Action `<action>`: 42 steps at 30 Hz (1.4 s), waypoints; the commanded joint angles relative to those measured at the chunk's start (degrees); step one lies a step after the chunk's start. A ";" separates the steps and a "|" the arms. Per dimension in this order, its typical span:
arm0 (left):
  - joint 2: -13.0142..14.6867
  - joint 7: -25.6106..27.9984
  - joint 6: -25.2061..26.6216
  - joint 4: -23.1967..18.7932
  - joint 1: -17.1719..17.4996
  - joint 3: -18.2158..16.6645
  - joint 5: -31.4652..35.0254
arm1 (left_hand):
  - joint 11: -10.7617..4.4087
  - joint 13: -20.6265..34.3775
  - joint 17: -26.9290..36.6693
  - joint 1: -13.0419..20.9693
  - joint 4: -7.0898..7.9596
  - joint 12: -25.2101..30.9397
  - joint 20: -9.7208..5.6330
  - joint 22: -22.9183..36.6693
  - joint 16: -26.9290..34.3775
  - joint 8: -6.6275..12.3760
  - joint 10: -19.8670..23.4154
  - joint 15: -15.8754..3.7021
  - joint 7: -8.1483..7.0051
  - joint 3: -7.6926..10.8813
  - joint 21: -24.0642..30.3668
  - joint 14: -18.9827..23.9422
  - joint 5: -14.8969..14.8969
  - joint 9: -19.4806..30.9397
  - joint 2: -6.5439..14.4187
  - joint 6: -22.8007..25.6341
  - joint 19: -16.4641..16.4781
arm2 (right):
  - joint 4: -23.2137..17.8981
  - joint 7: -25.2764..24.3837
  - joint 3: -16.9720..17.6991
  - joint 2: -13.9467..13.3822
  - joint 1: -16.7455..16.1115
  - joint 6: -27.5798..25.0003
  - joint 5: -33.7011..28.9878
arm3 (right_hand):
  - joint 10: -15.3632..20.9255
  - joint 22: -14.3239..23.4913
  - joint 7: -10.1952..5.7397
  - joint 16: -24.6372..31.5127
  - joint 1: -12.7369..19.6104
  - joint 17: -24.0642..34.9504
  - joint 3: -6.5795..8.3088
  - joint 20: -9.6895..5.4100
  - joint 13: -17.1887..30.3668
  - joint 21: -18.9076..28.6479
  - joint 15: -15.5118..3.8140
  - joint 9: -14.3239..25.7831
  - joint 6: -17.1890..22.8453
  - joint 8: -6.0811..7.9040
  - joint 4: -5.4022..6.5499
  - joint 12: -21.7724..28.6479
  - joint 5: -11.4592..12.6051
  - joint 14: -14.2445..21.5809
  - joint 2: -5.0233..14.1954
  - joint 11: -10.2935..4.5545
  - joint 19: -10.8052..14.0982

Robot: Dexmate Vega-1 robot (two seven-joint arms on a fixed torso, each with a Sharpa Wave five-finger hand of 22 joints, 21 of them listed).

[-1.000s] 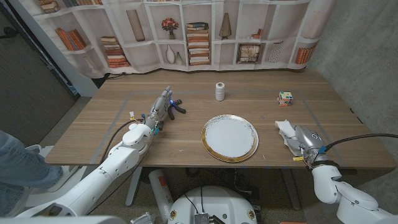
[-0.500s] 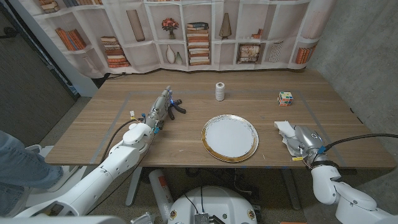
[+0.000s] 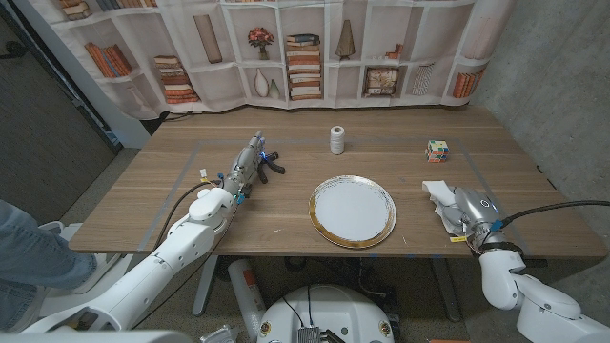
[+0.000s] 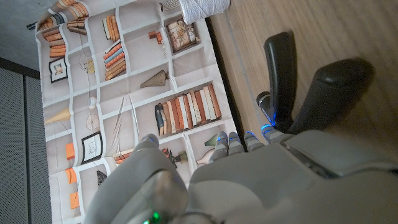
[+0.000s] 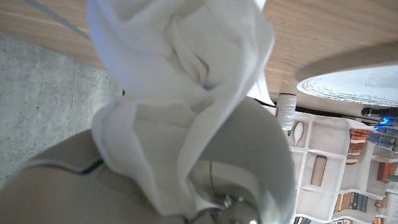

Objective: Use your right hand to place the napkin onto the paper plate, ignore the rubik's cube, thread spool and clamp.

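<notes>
The brown wooden table (image 3: 286, 205) carries everything, and its front edge runs close beside the robot's right hand (image 3: 467, 211), at about 3 o'clock from the round white paper plate with a gold rim (image 3: 352, 211). That edge is the main hazard: the crumpled white napkin (image 3: 438, 198) lies bunched against the hand, and in the right wrist view its folds (image 5: 180, 81) drape over the hand, so the fingers seem closed on it, though how firmly cannot be told. A loose hold could let the soft paper slip out and fall past the edge, or trail and land half off the plate.

The stretch of table between hand and plate is bare, giving open room for a straight carry toward 9 o'clock. The multicoloured rubik's cube (image 3: 437, 150) sits at 2 o'clock from the plate, the white thread spool (image 3: 336, 140) at 12 o'clock, both well apart from that path. The left hand (image 3: 246, 170) hovers at 10 o'clock by the dark clamp (image 3: 271, 164), fingers extended.
</notes>
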 commanded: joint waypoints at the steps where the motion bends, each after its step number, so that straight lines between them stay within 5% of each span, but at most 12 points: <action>1: 0.43 0.07 0.07 -0.70 0.04 -0.17 0.16 | -0.01 0.16 0.22 0.02 0.04 0.03 0.00 0.16 0.14 -0.11 0.18 0.33 0.13 -0.14 -0.05 0.04 0.01 0.13 0.50 0.49 -0.79 | 0.04 -0.90 1.07 -0.37 -0.05 2.63 -0.15 | -0.01 0.16 -0.71 -0.38 0.54 0.41 -0.32 -4.72 0.18 -0.27 -5.54 0.14 0.74 -0.25 0.00 -0.39 0.35 -0.73 0.33 -0.76 -0.89; 28: 1.42 0.27 -0.19 -2.97 0.20 -0.46 0.95 | 0.03 0.17 0.22 0.13 0.04 -0.02 -0.32 0.16 0.13 -0.15 0.11 0.40 0.19 -0.40 -0.08 0.04 0.00 0.13 0.65 0.49 -0.90 | -1.29 -0.06 2.47 -0.57 -0.64 4.59 -1.79 | 1.00 0.25 -1.08 -0.24 0.63 0.63 -1.06 -4.78 0.24 0.00 -6.08 0.18 1.73 -0.91 0.21 -0.98 0.31 0.16 0.78 -0.86 -0.87; 42: 1.79 1.10 -0.35 -4.54 1.42 -0.51 1.42 | 0.11 0.17 0.22 0.18 0.05 0.03 -0.54 0.16 0.13 -0.14 0.24 0.39 0.29 -0.57 -0.12 0.06 -0.02 0.13 0.72 0.56 -1.06 | -1.47 -0.14 3.79 -1.52 -1.36 8.55 -3.67 | 1.68 0.33 -1.53 -0.37 0.89 0.68 -1.46 -4.92 0.27 0.16 -6.84 0.26 2.74 -1.23 0.18 -1.40 0.36 0.46 1.14 -2.14 -1.09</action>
